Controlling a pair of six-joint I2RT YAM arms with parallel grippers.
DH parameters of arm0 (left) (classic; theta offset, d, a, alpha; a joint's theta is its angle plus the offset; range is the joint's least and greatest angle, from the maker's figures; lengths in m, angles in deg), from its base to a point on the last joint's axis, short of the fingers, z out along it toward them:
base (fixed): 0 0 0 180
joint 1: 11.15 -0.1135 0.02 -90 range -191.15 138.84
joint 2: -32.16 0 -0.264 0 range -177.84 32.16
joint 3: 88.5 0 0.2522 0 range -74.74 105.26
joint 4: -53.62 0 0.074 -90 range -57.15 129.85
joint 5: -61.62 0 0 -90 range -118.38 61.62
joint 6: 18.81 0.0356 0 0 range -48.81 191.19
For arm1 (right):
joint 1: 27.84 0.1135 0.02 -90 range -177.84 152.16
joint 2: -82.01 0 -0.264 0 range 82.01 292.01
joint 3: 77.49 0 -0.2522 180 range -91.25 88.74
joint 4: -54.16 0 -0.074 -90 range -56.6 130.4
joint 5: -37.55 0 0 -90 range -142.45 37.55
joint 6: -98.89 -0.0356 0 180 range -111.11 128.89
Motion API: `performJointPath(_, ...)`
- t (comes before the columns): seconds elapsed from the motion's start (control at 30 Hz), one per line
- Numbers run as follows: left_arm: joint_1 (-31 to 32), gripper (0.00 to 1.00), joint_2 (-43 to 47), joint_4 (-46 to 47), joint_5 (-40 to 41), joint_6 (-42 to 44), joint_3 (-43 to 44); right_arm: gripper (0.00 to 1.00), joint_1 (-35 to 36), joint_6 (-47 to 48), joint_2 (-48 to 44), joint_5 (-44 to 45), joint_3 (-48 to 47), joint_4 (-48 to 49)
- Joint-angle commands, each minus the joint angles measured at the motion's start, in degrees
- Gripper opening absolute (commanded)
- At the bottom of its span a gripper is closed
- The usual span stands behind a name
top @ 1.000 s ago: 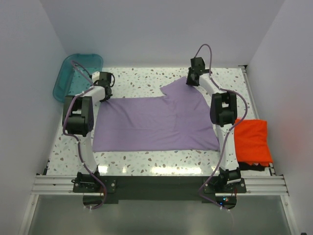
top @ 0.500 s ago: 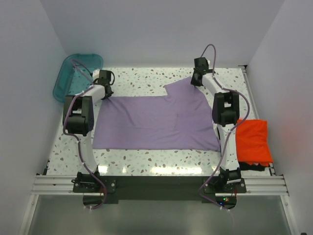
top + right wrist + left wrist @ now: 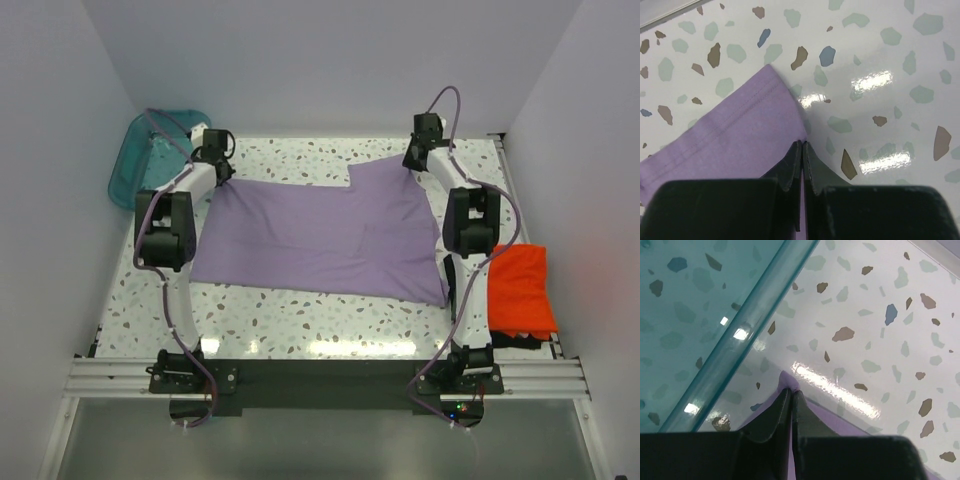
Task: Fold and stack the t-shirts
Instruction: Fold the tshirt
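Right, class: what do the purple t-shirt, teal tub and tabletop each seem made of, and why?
Purple t-shirt: soft matte cloth, likely knit; stitched hem, wrinkles.
Teal tub: glossy translucent plastic; speckles show through.
Tabletop: glossy speckled terrazzo-look surface, perhaps laminate; sharp light reflections.

walls [image 3: 320, 60]: plain white | table [image 3: 300, 322]: glossy speckled terrazzo | light: bright glare streaks

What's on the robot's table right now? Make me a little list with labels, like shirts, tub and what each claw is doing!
purple t-shirt: spread flat on the table, not folded yet
orange t-shirt: folded, at the table's right edge
teal tub: far left corner
left gripper: shut on the purple t-shirt's far left corner
right gripper: shut on its far right corner
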Motion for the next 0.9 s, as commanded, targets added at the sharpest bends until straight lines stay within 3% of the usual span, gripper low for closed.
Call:
performJointPath(0.0, -1.02, 0.00, -0.92, 3.19, -0.18, 1.24, 3.52, 0.00, -0.80, -0.99, -6.18, -1.38, -1.89, 4.15)
performJointPath(0.3, -1.90, 0.00, 2.24, 5.04, -1.50, 1.33, 0.44, 0.00, -1.06, -1.60, -15.39, -1.99, 7.69, 7.14)
performJointPath(0.87, -2.34, 0.00, 15.60, 3.02, 2.36, -1.66, -15.27, 0.00, -0.97, -6.35, -40.88, -1.91, 40.38, 12.67)
